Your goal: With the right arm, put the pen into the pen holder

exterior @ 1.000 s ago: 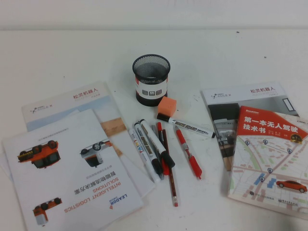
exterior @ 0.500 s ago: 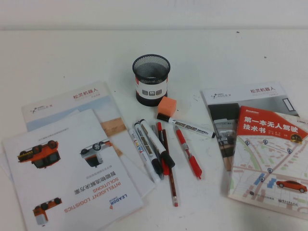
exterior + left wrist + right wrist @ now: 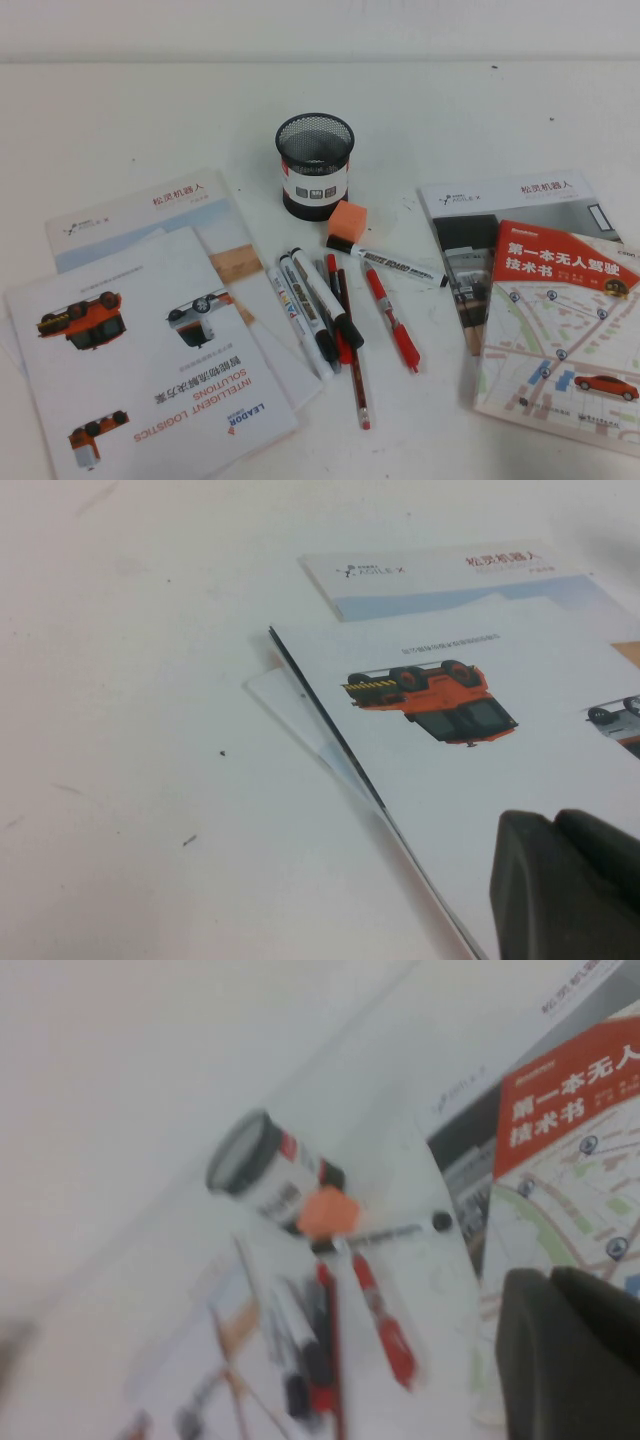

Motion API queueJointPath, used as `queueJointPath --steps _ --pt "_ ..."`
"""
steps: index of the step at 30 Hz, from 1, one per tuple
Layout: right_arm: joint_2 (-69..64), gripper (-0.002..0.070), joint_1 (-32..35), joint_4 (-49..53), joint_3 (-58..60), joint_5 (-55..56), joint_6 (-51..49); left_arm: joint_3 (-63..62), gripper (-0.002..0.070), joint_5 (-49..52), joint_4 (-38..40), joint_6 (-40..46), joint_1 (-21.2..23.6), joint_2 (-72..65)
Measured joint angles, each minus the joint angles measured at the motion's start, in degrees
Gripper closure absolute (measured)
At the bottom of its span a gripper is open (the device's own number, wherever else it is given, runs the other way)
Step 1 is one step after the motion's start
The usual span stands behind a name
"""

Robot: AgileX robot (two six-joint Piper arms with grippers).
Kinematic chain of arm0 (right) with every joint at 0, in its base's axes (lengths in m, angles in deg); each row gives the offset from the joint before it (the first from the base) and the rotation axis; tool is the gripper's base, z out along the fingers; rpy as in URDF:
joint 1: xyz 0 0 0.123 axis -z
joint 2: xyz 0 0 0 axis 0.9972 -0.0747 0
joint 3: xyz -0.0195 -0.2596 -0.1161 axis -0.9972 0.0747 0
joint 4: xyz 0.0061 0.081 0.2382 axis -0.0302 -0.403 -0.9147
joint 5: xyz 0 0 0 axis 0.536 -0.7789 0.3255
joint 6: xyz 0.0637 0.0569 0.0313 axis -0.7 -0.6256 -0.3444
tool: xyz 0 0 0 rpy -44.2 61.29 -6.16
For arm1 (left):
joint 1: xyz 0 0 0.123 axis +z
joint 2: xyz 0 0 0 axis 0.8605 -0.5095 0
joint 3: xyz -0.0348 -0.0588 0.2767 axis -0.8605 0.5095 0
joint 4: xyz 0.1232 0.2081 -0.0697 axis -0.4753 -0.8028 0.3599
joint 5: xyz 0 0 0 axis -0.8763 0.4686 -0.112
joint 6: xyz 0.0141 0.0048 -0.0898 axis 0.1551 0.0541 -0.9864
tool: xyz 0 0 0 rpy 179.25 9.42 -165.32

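The red pen (image 3: 392,318) lies on the white table right of the marker pile, apart from it. The black mesh pen holder (image 3: 315,165) stands upright behind it. Neither arm shows in the high view. In the right wrist view my right gripper (image 3: 548,1278) is shut and empty, above the map booklet (image 3: 570,1180), with the pen (image 3: 385,1330) and pen holder (image 3: 262,1165) some way off. In the left wrist view my left gripper (image 3: 555,818) is shut and empty over the brochure with the orange vehicle (image 3: 440,700).
An orange sponge cube (image 3: 348,224) sits between holder and pens. White markers with black caps (image 3: 318,300), one more marker (image 3: 398,264) and a dark-red pencil (image 3: 352,350) lie by the pen. Brochures (image 3: 140,330) lie left, booklets (image 3: 560,310) right.
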State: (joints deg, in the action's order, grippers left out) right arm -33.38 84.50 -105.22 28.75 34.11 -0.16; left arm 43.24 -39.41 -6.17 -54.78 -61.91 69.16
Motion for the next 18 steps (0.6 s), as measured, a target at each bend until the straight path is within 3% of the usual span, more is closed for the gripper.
queueJointPath --steps 7,18 --pt "-16.0 0.0696 0.0 20.3 -19.7 -15.7 0.9 0.0 0.0677 0.0 0.0 0.0 0.0 0.0" --pt "-47.0 0.0696 0.0 24.8 -49.7 -44.8 11.0 0.0 0.0678 0.0 0.0 0.0 0.0 0.0"
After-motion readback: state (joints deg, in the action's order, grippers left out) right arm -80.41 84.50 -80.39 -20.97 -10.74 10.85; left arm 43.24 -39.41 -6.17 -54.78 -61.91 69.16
